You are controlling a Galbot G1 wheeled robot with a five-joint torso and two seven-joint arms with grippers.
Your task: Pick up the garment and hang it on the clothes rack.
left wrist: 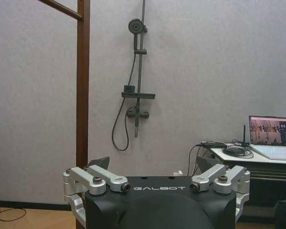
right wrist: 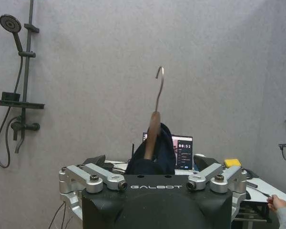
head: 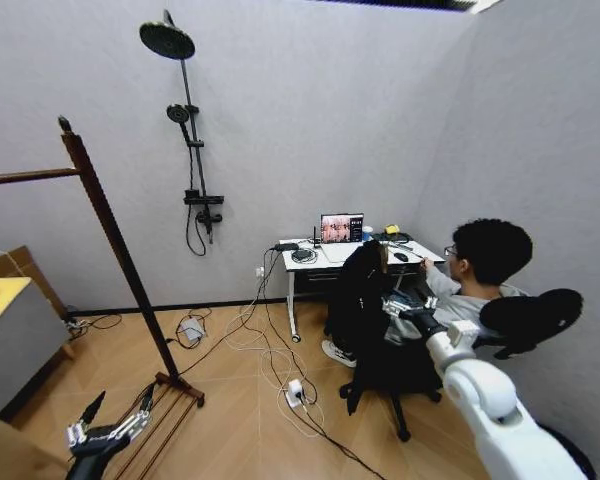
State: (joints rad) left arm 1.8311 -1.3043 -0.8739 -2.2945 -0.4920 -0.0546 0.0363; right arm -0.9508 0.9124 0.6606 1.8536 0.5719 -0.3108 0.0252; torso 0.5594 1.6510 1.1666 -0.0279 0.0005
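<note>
The black garment (head: 358,300) stands upright on a wooden hanger (right wrist: 153,129) with its metal hook pointing up, in front of an office chair. My right gripper (head: 398,303) reaches out to its right side. In the right wrist view this gripper (right wrist: 151,163) is open, and the garment (right wrist: 159,160) is still ahead of its fingers. What bears the garment's weight I cannot tell. The clothes rack (head: 110,230), dark reddish-brown wood, stands at the left. My left gripper (head: 117,402) hangs open and empty beside the rack, facing a rack post (left wrist: 82,95).
A white desk (head: 310,262) with a laptop (head: 341,229) stands against the back wall, and a person sits at it on the right. Cables and a power strip (head: 294,392) trail over the floor. A shower fixture (head: 190,130) is on the wall. A grey cabinet (head: 10,345) stands at far left.
</note>
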